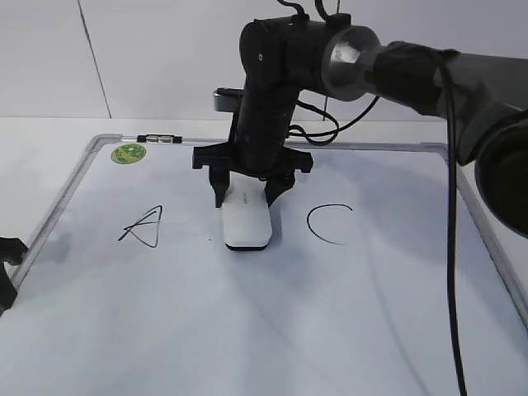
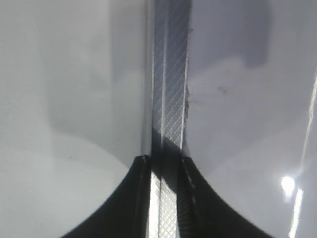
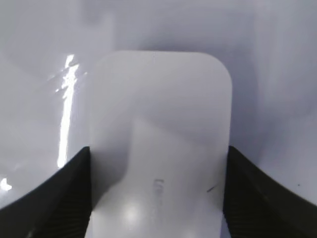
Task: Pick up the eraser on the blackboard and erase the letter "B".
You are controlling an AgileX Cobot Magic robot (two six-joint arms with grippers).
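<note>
The blackboard (image 1: 272,330), a white dry-erase board with a grey frame, lies flat on the pale surface (image 1: 49,136) and fills most of the exterior view. At its near left edge, the left gripper (image 1: 8,264) sits at the frame; in the left wrist view its jaws stand on either side of the textured metal frame strip (image 2: 171,99), touching it, though whether they clamp it cannot be told. At mid-board, the white eraser (image 1: 247,223) rests flat between a black "A" (image 1: 144,224) to its left and a black "C" (image 1: 328,223) to its right. No stroke of the letter "B" shows around the eraser. The right gripper (image 1: 247,194) comes down over the eraser's far end; in the right wrist view its jaws press against both long sides of the eraser (image 3: 161,148). Farther back, a round green sticker (image 1: 129,153) marks the far left corner, and a small marker (image 1: 161,139) lies along the far frame.
</note>
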